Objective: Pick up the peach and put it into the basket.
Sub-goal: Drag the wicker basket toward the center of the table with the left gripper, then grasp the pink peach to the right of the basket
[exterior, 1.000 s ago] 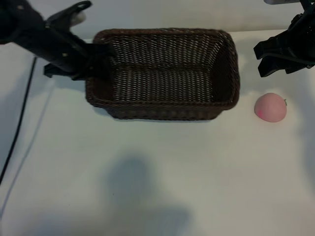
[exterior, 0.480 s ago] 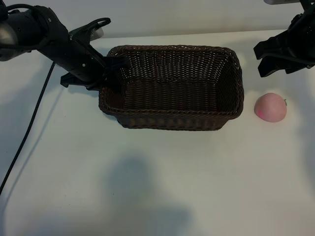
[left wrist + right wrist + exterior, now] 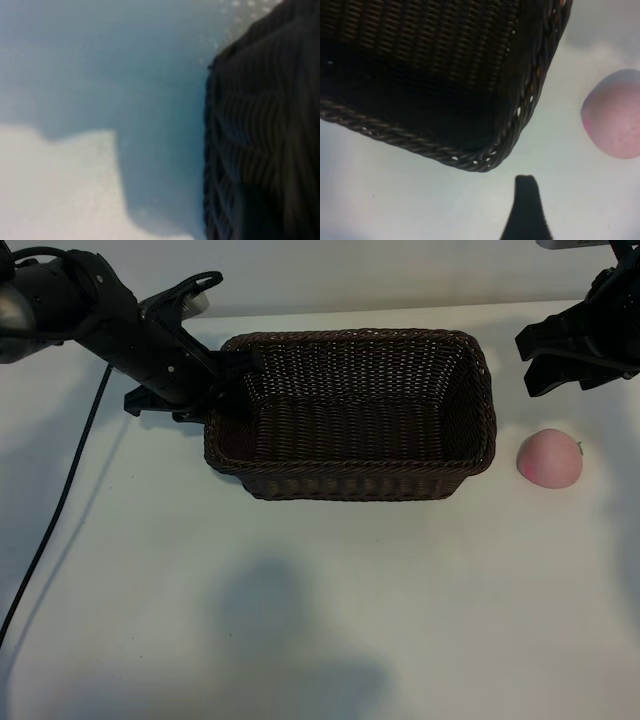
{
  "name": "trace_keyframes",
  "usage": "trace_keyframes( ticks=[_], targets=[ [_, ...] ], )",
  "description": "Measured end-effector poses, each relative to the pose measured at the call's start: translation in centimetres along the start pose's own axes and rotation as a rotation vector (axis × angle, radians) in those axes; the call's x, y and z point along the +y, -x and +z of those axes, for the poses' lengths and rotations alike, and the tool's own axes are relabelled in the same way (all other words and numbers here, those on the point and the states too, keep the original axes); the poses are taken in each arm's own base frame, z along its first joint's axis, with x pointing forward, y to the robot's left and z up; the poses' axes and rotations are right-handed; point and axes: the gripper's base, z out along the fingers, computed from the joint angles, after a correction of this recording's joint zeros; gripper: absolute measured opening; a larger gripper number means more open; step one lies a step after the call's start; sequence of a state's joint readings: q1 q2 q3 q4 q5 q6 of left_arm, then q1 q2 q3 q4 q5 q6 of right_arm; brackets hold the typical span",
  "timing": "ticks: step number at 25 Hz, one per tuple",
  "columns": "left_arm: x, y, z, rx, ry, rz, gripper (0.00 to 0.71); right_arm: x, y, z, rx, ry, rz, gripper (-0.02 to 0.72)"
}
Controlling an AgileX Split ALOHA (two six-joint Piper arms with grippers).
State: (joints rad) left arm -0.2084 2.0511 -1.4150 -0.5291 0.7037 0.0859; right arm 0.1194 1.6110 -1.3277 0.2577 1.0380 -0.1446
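A: What surface is seen, and where is the peach (image 3: 549, 458) placed on it?

B: A plain white table (image 3: 320, 610) is shown, with a soft shadow cast across its near part. The peach is seen resting on that table, outside the basket (image 3: 350, 480), just beyond the basket's short end wall and apart from it. It lies below the right gripper (image 3: 545, 360) in the exterior view, not between its fingers; a gap is seen between fruit and fingers.

A: How are the right jaws held?

B: They are seen spread apart, with nothing held between them. In the right wrist view one dark fingertip (image 3: 526, 212) is seen over bare table, with the basket's braided corner (image 3: 485, 160) on one side of it and the peach (image 3: 615, 120) on the other, neither being touched.

A: And the basket?

B: It is set upright on the table, its dark woven floor visible, with nothing lying inside. Its far left corner is met by the left gripper (image 3: 232, 368).

A: What is shown of the left jaws?

B: One dark finger is seen reaching over the rim at that corner, the arm slanting in from the upper left. Whether the rim is clamped or the jaws are parted cannot be told from the views. In the left wrist view only blurred wicker wall (image 3: 260, 140) is seen close against the camera, beside pale table.

A: Anything else on the surface?

B: A black cable (image 3: 50, 520) is trailed along the table's left side
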Motion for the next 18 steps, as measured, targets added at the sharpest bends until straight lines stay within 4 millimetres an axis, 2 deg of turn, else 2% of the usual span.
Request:
trace_keyframes(
  ticks=[3, 5, 6, 9, 15, 18],
  targets=[
    [-0.2, -0.1, -0.3, 0.011, -0.005, -0.007, 0.599, 0.0, 0.0, 0.0, 0.0, 0.0, 0.0, 0.526],
    [-0.4, -0.2, -1.1, 0.005, -0.002, 0.003, 0.679, 0.0, 0.0, 0.0, 0.0, 0.0, 0.0, 0.526],
    [-0.6, -0.2, -1.6, 0.001, 0.004, 0.013, 0.694, 0.0, 0.0, 0.0, 0.0, 0.0, 0.0, 0.526],
    [-1.1, -0.5, -4.2, -0.027, 0.037, 0.062, 0.693, 0.0, 0.0, 0.0, 0.0, 0.0, 0.0, 0.526],
    [-2.4, -2.1, -10.4, -0.065, 0.111, 0.177, 0.647, 0.0, 0.0, 0.0, 0.0, 0.0, 0.0, 0.526],
    [-2.2, -2.6, -13.2, -0.079, 0.151, 0.206, 0.628, 0.0, 0.0, 0.0, 0.0, 0.0, 0.0, 0.526]
  ],
)
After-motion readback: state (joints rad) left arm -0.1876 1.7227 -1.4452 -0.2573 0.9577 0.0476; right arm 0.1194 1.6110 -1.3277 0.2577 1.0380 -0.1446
